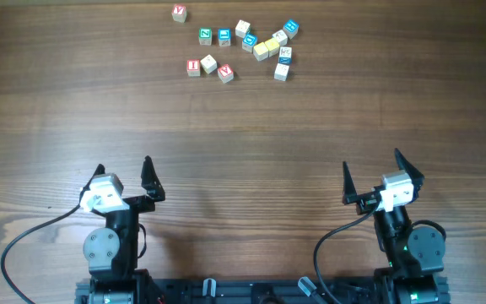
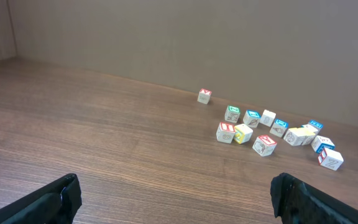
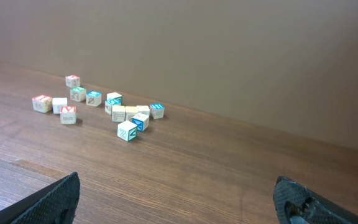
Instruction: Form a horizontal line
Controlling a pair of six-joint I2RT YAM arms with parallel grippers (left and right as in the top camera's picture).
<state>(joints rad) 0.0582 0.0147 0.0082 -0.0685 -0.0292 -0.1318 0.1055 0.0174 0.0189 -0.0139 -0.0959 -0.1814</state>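
Observation:
Several small letter cubes lie scattered at the far side of the wooden table (image 1: 243, 110). A red-lettered cube (image 1: 179, 13) sits alone at the far left. A green-faced one (image 1: 205, 35) and a blue-faced one (image 1: 224, 36) sit side by side. A red one (image 1: 193, 67), a plain one (image 1: 208, 63) and another red one (image 1: 225, 73) form a small group. A yellow cube (image 1: 261, 51) lies in the tight cluster on the right. The scatter also shows in the left wrist view (image 2: 266, 127) and the right wrist view (image 3: 104, 102). My left gripper (image 1: 123, 175) and right gripper (image 1: 369, 169) are open, empty, near the front edge.
The table's far edge meets a plain wall in both wrist views. The arm bases and black cables (image 1: 24, 245) sit at the table's front edge. Bare wood lies between the grippers and the cubes.

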